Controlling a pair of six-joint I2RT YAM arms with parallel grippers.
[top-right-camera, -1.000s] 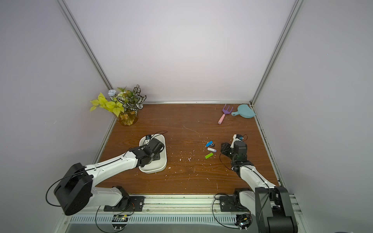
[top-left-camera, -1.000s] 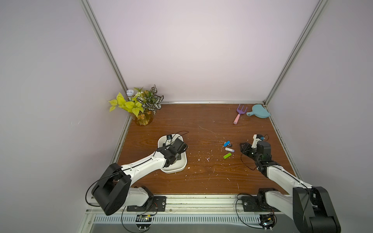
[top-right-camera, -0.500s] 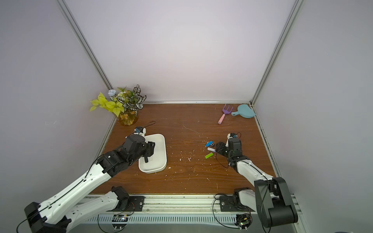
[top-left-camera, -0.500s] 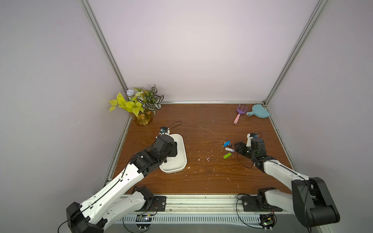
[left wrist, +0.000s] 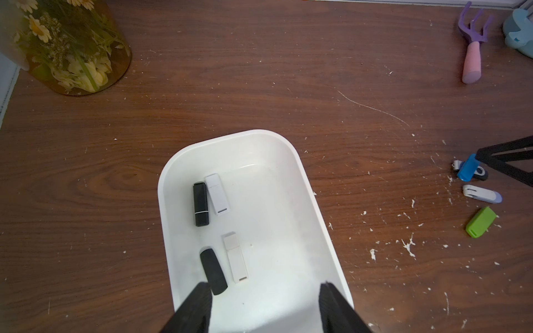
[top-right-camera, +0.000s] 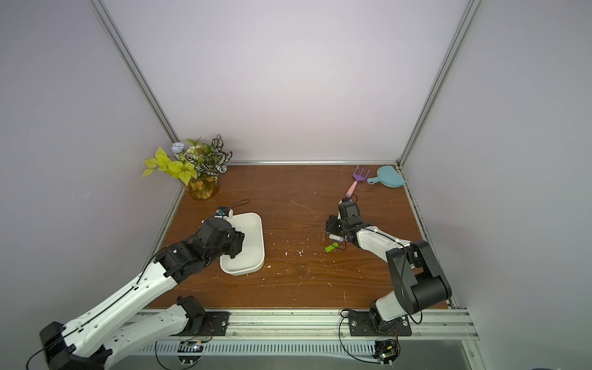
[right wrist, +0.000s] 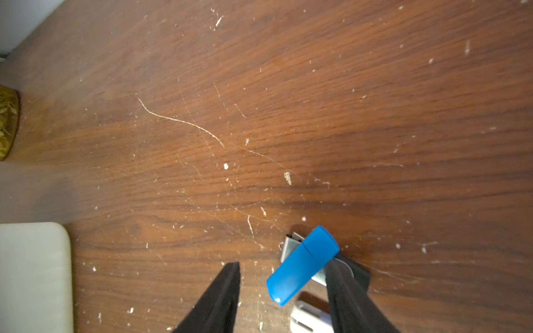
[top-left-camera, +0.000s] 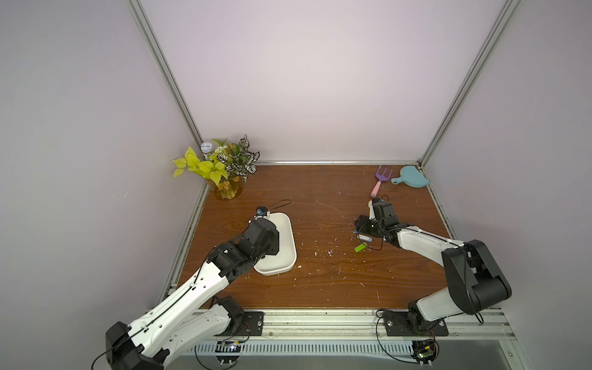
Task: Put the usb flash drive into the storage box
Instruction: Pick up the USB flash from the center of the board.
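Even, soft light from above; sharp top views, softer wrist views.

In both top views the pale walls are evenly bright and the brown wooden counter [top-left-camera: 320, 272] shows only faint shadows. In the left wrist view the shallow white plastic tray [left wrist: 314, 219] is glary, near washed out. The right wrist view blurs toward its edges; the black claw fingers [right wrist: 219, 299] are dark and soft.

Plain pale lilac walls [top-left-camera: 304, 80] on three sides, joined by slanting aluminium corner posts [top-left-camera: 166, 80]. Below, a dark wood-grain table [top-left-camera: 320, 282], scratched and flecked with white crumbs [left wrist: 406, 245]. In the far left corner, an amber glass vase of artificial foliage [top-left-camera: 224, 166]. Along the near edge, a ribbed aluminium rail [top-left-camera: 320, 320]. Even, soft light, without hard shadows.
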